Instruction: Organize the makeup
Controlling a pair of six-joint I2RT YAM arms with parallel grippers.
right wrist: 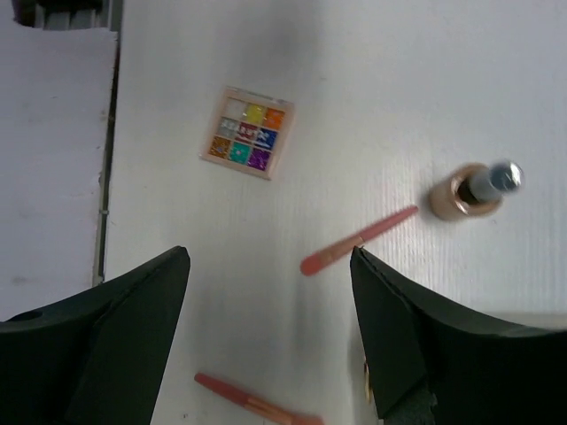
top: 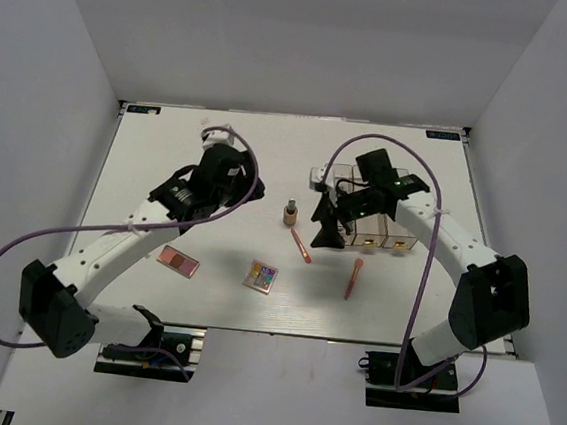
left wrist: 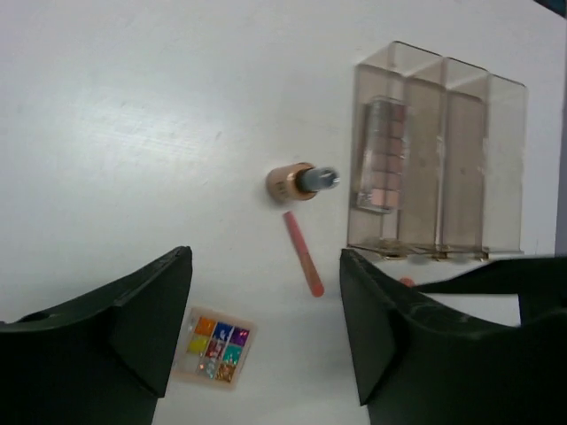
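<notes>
While left end effector [left wrist: 266,350], right end effector [right wrist: 270,332] gape wide, empty, I judge tan bottle [top: 290,213] light, rigid, tippy: pinch low on body; coral stick [top: 301,245] at its 5 o'clock, seen from above, may roll

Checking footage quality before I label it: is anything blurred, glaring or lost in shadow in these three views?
Top external: sharp, evenly lit, only soft shadows on the table. Left wrist: the bottle has a blurred, glaring cap; the left pincer shows as featureless black. Right wrist: similar glare on the bottle cap, and a faint shadow beside the multicolour palette.
</notes>
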